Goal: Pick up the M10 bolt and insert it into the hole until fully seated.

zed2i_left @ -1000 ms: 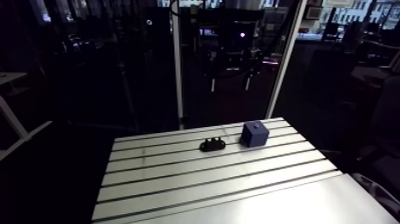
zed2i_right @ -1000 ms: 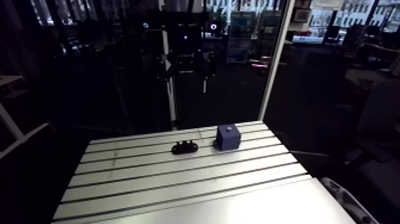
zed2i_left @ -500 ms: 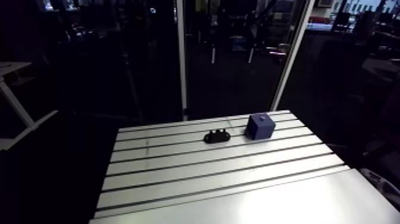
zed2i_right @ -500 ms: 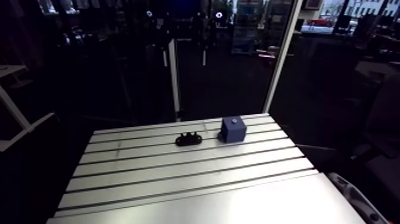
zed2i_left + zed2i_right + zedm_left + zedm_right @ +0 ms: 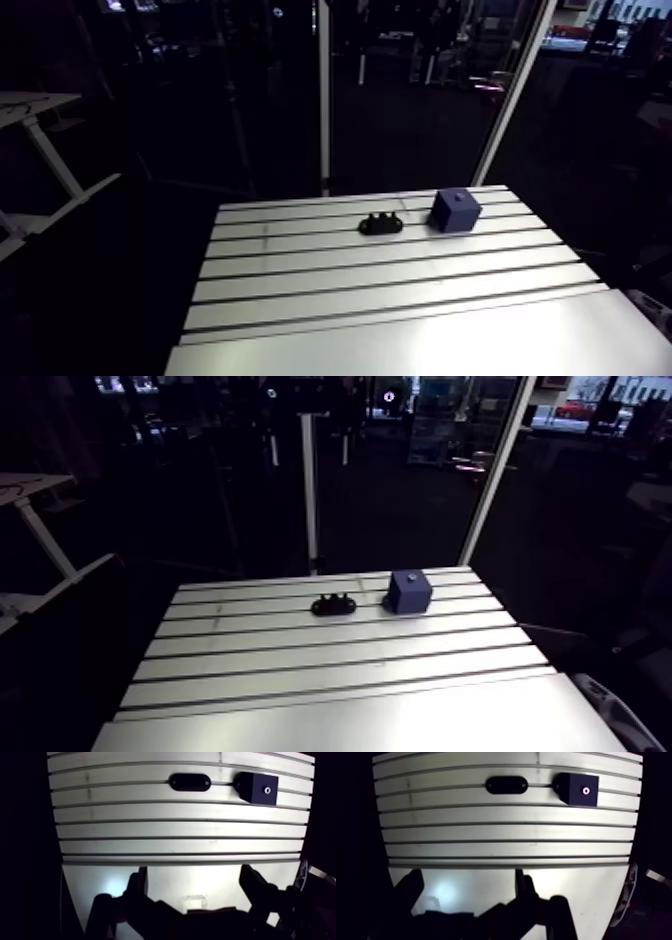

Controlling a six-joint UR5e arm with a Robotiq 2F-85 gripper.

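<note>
Your gripper point(image 5: 194, 877) hangs wide open and empty over the near part of the table point(image 5: 175, 827). The blue block point(image 5: 257, 788), hole point(image 5: 268, 790) facing up, sits at the far side, just beside a black holder point(image 5: 189, 782). You cannot tell whether the bolt is in that holder.

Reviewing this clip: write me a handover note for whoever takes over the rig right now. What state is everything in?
Gripper: open, empty, over the near part of the table.
Black holder: at the table's far side, ahead of the gripper, with small studs on top. The M10 bolt is too small to tell apart.
Blue block: beside the holder, not touching it. The hole in its top looks unfilled.
Done: nothing grasped yet.
Left: reach the holder, pick the bolt, insert and seat it.
</note>
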